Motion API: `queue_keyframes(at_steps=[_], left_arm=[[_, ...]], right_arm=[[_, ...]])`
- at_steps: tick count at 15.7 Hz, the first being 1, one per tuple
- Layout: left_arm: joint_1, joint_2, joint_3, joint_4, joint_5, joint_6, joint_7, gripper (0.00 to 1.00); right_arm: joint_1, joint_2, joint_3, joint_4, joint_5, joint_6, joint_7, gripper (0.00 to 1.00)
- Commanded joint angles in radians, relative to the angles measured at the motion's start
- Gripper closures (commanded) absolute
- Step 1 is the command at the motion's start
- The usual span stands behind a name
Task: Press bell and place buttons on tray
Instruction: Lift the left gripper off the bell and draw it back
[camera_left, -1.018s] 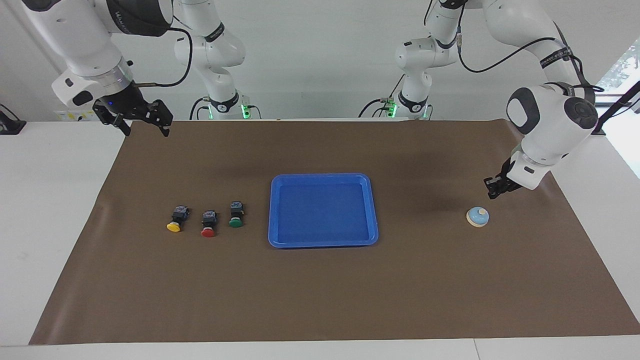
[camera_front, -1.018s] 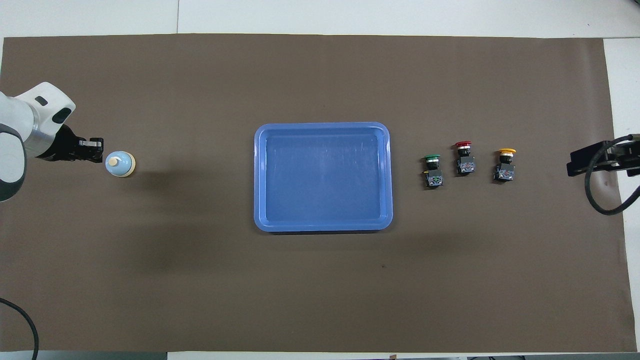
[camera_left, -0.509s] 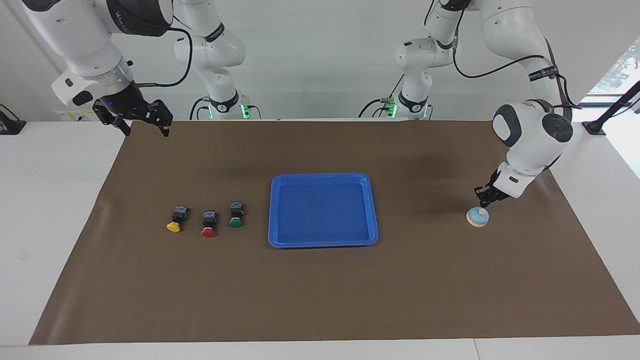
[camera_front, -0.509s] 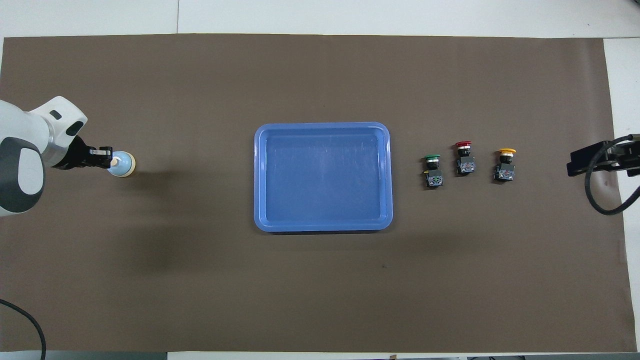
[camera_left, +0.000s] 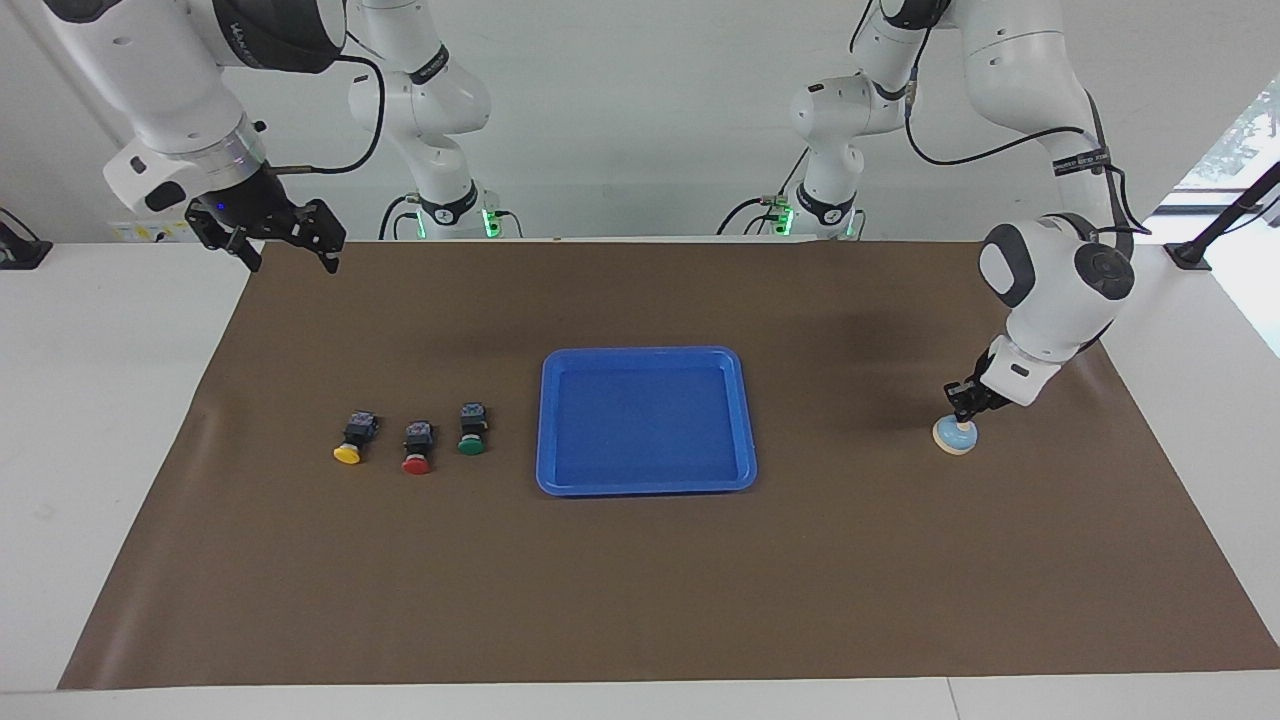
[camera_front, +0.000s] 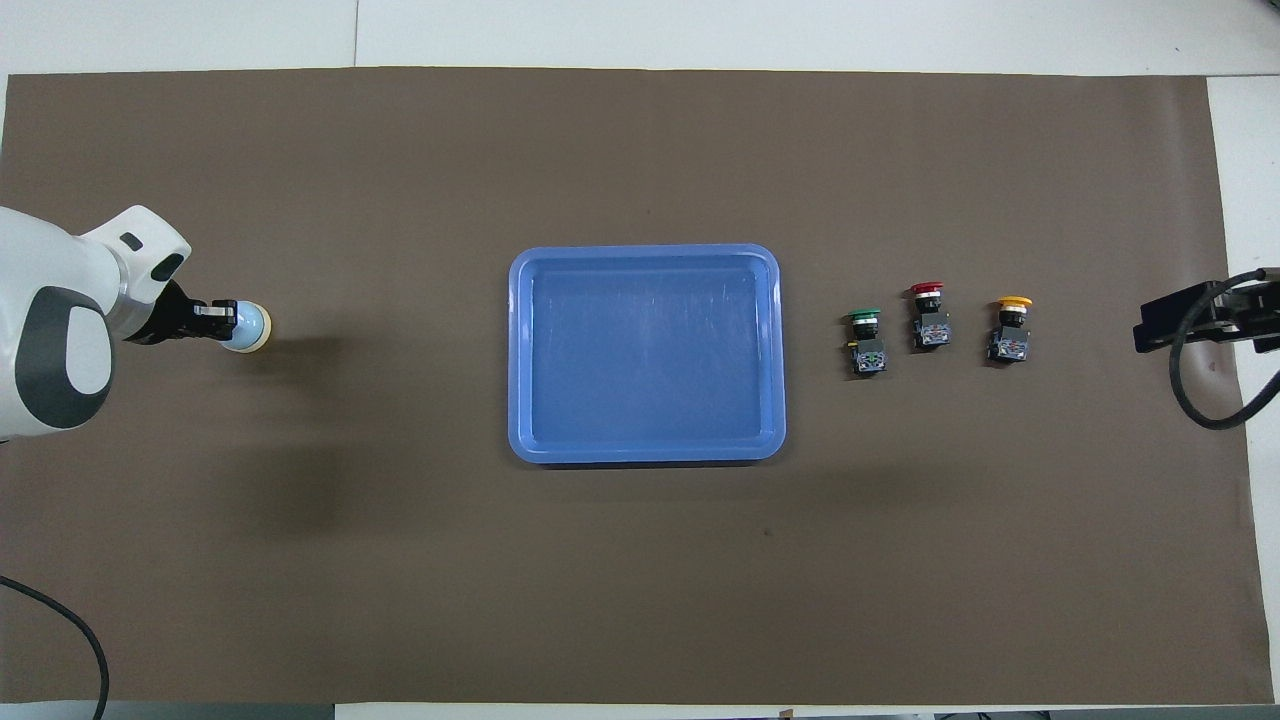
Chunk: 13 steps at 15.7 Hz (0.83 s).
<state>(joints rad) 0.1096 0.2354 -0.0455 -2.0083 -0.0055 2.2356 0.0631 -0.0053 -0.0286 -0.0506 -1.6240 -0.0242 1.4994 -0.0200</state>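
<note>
Facing view, left to right. Right tool (camera_left: 289, 255) hangs over the corner of the brown mat (camera_left: 640, 560) at the right arm's end, close to the robots; fingers spread wide, nothing in them. This arm waits.

Next come the 3 buttons in a row on the surface: yellow button (camera_left: 352, 441), red button (camera_left: 417, 449), green button (camera_left: 472, 431). Each lies tipped on its side, cap pointing away from the robots, body toward them, so long axis runs near-to-far. All apart from each other; green is nearest the tray.

Blue tray (camera_left: 553, 420) sits mid-surface w/ nothing in it, just beside the green button.

At the left arm's end, the bell (camera_left: 956, 437) sits on the mat. Left tool (camera_left: 962, 407) is fingertips together, gripping nothing, and appears to sit right on the bell's top knob. Key relation: bell is straight below the tips, so the press looks like a short vertical push. Buttons are far closer to the right arm; that arm is prob. the one to fetch them.
</note>
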Motion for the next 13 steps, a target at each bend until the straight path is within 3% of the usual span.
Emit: queue_keyframes(at_steps=[1,2,3,5,13], left_arm=[[0.005,0.018,-0.004,0.043,0.021,-0.037,0.011,1.00],[0.002,0.019,-0.005,0.096,0.019,-0.103,0.011,1.00],[-0.002,0.021,-0.005,0.150,0.019,-0.176,0.009,0.77],[-0.007,0.007,-0.005,0.212,0.016,-0.278,-0.003,0.00],[-0.039,-0.151,-0.016,0.321,0.010,-0.600,-0.012,0.00]], right_arm=[[-0.013,-0.021,0.009,-0.023,0.009,0.004,-0.014,0.00],[-0.013,-0.021,0.009,-0.023,0.009,0.004,-0.015,0.00],[-0.013,-0.021,0.009,-0.023,0.009,0.004,-0.015,0.00],[-0.013,-0.021,0.009,-0.023,0.009,0.004,-0.015,0.00],[-0.013,-0.021,0.009,-0.023,0.009,0.004,-0.015,0.00]])
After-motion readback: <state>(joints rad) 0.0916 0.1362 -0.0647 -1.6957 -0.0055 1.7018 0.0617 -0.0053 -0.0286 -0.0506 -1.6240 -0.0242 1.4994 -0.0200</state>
